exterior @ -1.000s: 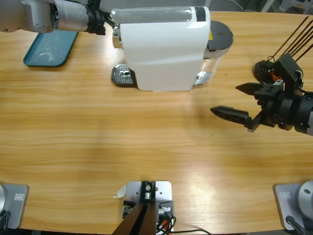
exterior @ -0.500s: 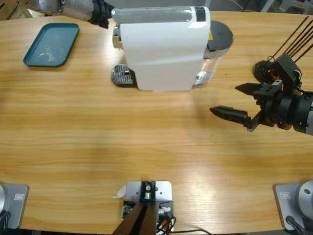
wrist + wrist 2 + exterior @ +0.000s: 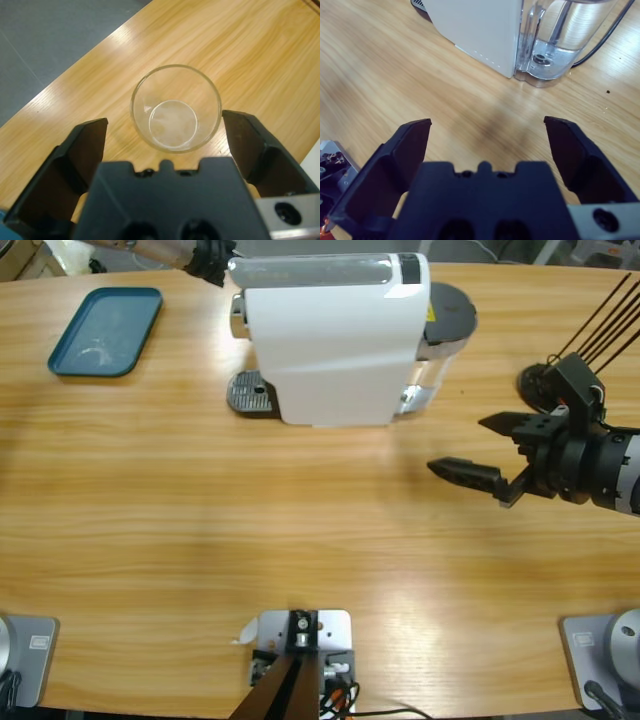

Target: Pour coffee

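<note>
A small clear glass tumbler [image 3: 175, 107] stands upright on the wood near the table's edge. My left gripper [image 3: 165, 122] is open around it, with a gap between the glass and each jaw. The tumbler's bottom looks pale, and the coffee is out of view. In the high view only the black tip of my left gripper [image 3: 210, 260] shows at the top left, next to the white coffee machine [image 3: 335, 340]; the glass is hidden there. My right gripper [image 3: 460, 445] hangs open and empty over bare wood, to the right of the machine.
A teal tray [image 3: 105, 330] lies at the back left. The machine's metal drip grate [image 3: 250, 393] sticks out at its front left. Its clear water tank [image 3: 560, 40] and a black cable [image 3: 605, 35] stand ahead of my right gripper. Black cables [image 3: 600, 320] run at the far right.
The left arm has drawn back toward the top edge, so only its black tip and part of the forearm still show. The right gripper has hardly moved.
</note>
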Controlling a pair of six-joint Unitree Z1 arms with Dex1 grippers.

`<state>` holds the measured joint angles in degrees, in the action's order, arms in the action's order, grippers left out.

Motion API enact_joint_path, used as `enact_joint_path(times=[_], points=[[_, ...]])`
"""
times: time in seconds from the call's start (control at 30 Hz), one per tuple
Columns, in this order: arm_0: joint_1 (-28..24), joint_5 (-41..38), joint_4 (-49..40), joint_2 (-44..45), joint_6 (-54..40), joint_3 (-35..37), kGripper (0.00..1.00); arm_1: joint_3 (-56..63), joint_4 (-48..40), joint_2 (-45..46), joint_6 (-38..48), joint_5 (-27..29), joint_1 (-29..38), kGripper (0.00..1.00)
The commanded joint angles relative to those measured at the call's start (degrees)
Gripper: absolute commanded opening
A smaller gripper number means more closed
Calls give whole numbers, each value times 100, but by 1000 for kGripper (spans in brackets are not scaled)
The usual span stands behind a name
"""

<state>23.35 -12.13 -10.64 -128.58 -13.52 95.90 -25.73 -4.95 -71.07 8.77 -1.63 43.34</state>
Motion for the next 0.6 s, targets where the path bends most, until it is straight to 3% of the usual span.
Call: enact_joint_path(times=[0.03, 0.6], points=[[-30, 44, -456, -542, -32, 342, 991, 42, -120, -188, -69, -153, -177, 1000], [65, 61, -1609, -1008, -37, 1425, 1000, 50, -147, -204, -78, -162, -212, 1000]])
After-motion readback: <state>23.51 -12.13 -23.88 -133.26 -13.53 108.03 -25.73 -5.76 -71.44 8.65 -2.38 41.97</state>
